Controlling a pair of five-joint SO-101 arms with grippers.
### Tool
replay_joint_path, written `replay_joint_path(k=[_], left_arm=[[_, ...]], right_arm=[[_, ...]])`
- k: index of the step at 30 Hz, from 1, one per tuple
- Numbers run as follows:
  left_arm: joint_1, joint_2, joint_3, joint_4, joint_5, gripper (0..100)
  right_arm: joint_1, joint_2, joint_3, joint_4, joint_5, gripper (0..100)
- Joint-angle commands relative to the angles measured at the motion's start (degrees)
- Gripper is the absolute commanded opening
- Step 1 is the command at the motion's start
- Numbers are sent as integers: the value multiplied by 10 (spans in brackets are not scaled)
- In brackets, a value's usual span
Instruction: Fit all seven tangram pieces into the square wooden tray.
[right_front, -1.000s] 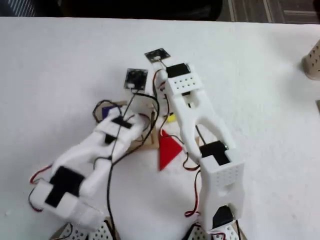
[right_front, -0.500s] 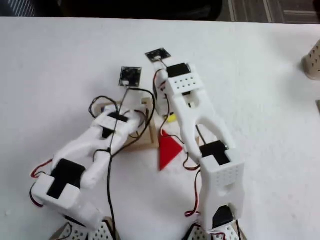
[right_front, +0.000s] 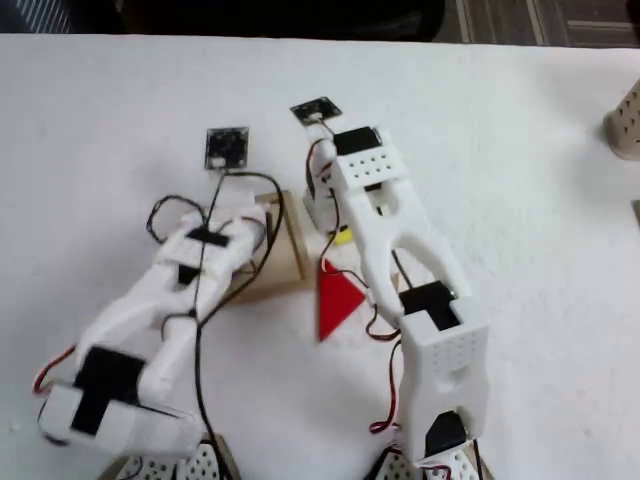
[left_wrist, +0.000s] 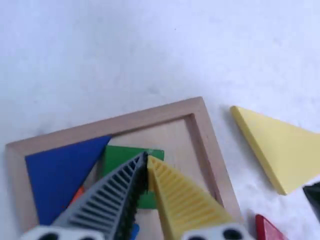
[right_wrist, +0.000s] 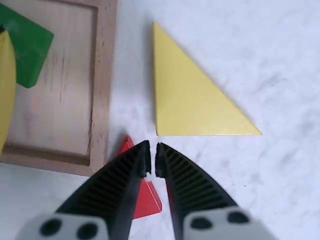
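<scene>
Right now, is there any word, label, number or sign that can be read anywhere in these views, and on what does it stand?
None can be read. The wooden tray, the blue piece, the green piece, the yellow triangle, the red triangle and the white table bear no writing. The two dark camera boards are too small to show any marking.

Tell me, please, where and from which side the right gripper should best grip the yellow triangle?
Probably from straight above: the yellow triangle lies flat, clear of the tray. Pinch across its narrow point farthest from the tray, where the right gripper need open least.
</scene>
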Motion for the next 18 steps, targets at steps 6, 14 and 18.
replay_joint_path(k=[6,14,18], left_arm=[[58,-125,98,4,1,23],[54,-125,110,82,-28,23],[34,-125,110,97,-39,23]], right_arm=[[3,-38,-3,-7,1,18],[3,-38,-3,-7,1,18],[3,-38,-3,-7,1,18]])
